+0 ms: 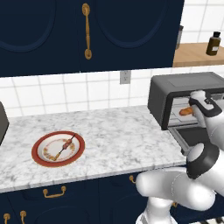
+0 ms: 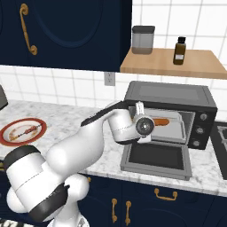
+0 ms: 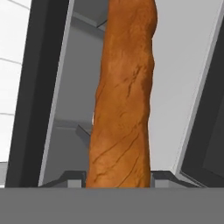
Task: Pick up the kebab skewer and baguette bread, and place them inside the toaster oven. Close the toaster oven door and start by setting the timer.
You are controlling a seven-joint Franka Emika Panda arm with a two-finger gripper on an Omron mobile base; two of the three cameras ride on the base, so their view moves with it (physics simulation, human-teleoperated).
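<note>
Pincer (image 3: 119, 183) grips one baguette (image 3: 124, 100) inside one toaster oven (image 2: 170, 95); one skewer (image 1: 65, 145) on one plate (image 1: 39, 158).

Matt, cracked crust on baguette bread (image 3: 124, 100) — veined marble counter (image 1: 118, 131)

Navy cabinets (image 1: 65, 30) with brass handles (image 1: 87, 30) hang over a white-tiled wall (image 1: 65, 94); a wooden shelf (image 2: 177, 62) sits above the marble counter's (image 1: 122, 131) right end.
</note>
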